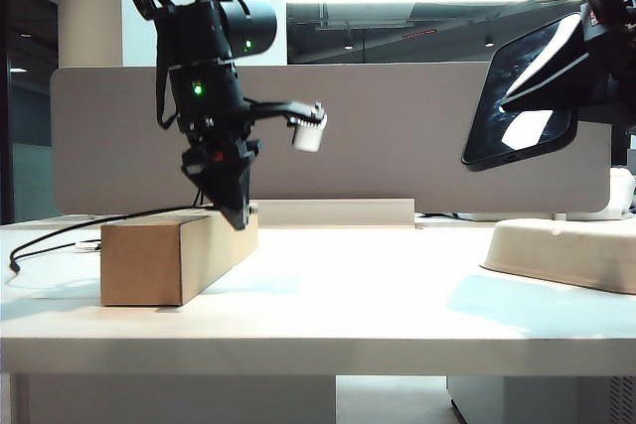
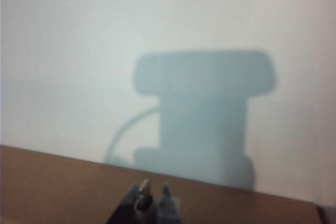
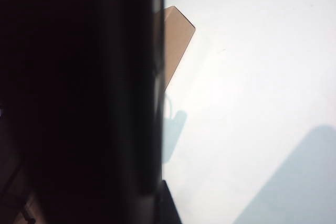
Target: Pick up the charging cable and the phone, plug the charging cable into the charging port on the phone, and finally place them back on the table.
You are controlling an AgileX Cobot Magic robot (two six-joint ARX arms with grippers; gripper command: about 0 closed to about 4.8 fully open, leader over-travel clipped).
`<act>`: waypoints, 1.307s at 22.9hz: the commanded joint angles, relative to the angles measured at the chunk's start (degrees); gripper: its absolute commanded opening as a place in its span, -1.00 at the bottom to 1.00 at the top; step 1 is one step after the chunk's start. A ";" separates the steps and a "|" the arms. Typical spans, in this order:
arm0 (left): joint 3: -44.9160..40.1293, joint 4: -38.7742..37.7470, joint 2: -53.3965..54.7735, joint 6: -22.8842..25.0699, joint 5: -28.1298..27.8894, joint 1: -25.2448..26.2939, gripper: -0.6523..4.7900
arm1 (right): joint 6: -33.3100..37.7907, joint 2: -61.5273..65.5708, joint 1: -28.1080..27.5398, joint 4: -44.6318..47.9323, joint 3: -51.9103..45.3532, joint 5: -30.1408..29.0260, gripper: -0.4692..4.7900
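A: What is being shown from the exterior?
B: An off-white table (image 1: 328,295) is being backed by a grey divider panel (image 1: 397,126). The left gripper (image 1: 237,208) is being held shut at the cardboard box (image 1: 169,257), the charging cable (image 1: 89,227) trailing left. The phone (image 1: 522,96) is being gripped aloft at right by the right gripper (image 1: 596,57), above a beige tray (image 1: 566,250). No writing can be read.
A: The left wrist?
B: Closed fingertips (image 2: 144,192) are being seen over the box's edge (image 2: 63,182); bare table (image 2: 157,24) lies beyond.
A: The right wrist?
B: The phone (image 3: 79,98) is filling half the frame; open table (image 3: 252,77) is being seen past it.
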 commanded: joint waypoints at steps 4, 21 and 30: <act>5.46 1.97 -3.15 -20.48 21.64 -0.39 -0.78 | 2.73 -0.33 -0.04 11.10 1.07 -0.61 -0.83; 12.52 0.72 -3.85 -33.66 48.44 -5.81 -0.78 | 13.16 -0.72 -0.04 35.89 4.20 -1.16 -0.83; 12.52 3.43 -3.82 -38.29 62.77 -5.84 -0.78 | 18.38 -0.70 -0.04 40.72 4.17 -2.21 -0.83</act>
